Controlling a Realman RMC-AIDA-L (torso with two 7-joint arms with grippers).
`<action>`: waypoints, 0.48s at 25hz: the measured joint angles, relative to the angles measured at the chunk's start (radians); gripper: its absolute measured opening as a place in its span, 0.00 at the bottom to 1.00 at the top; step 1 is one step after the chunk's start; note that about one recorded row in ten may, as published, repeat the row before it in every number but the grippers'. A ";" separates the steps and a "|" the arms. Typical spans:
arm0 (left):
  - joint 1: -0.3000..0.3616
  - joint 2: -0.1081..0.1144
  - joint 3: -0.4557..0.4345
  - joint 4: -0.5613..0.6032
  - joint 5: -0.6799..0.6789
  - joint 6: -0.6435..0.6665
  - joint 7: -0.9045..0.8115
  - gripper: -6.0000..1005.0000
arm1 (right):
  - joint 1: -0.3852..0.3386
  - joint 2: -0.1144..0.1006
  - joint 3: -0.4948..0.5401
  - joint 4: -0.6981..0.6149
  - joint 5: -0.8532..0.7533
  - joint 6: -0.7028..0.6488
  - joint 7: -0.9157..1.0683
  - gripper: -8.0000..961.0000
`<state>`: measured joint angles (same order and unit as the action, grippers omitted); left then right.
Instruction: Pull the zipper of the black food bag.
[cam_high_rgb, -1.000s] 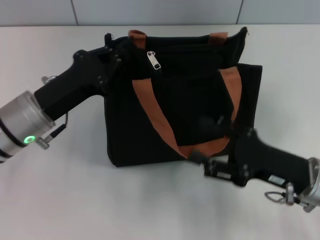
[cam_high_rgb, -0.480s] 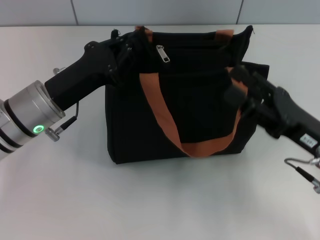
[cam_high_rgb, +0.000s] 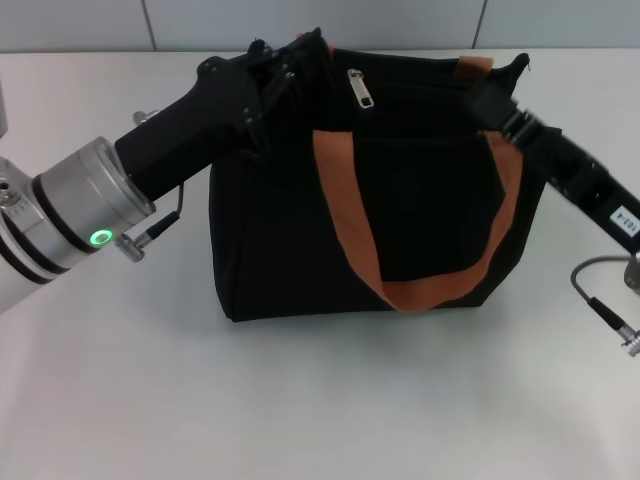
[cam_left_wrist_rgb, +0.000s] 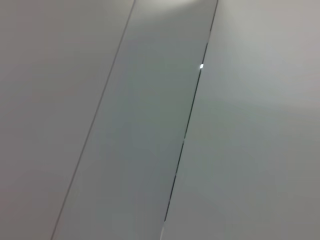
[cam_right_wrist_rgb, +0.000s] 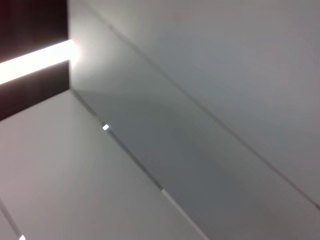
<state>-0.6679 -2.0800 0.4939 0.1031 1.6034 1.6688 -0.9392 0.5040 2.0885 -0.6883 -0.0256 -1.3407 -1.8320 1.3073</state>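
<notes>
The black food bag (cam_high_rgb: 300, 230) is standing upright on the white tabletop (cam_high_rgb: 300, 400). The zipper (cam_high_rgb: 360, 90) is hanging near the top edge, left of centre. The left hand (cam_high_rgb: 292, 62) is pressing against the bag's upper left corner, the right hand (cam_high_rgb: 495, 95) against its upper right corner; whether either is apart or together cannot be told.

— Carrying it all? Pale, plain counter (cam_high_rgb: 320, 400).

— And directly on it? Only the black food bag (cam_high_rgb: 290, 260), standing upright between the left pincer (cam_high_rgb: 300, 60) and the right pincer (cam_high_rgb: 490, 95), both at its top edge.
</notes>
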 joint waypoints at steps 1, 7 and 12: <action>0.000 0.000 0.000 0.000 0.000 0.000 0.000 0.04 | 0.000 0.000 0.000 0.000 0.000 0.000 0.000 0.81; -0.046 0.000 0.002 -0.032 -0.002 0.009 0.019 0.04 | 0.026 0.002 0.015 0.029 0.000 0.016 0.051 0.81; -0.068 0.000 0.000 -0.053 -0.003 0.007 0.020 0.04 | 0.051 0.002 0.009 0.055 -0.005 0.027 0.097 0.81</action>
<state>-0.7362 -2.0800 0.4938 0.0496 1.6006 1.6757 -0.9188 0.5550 2.0909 -0.6795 0.0298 -1.3459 -1.8052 1.4042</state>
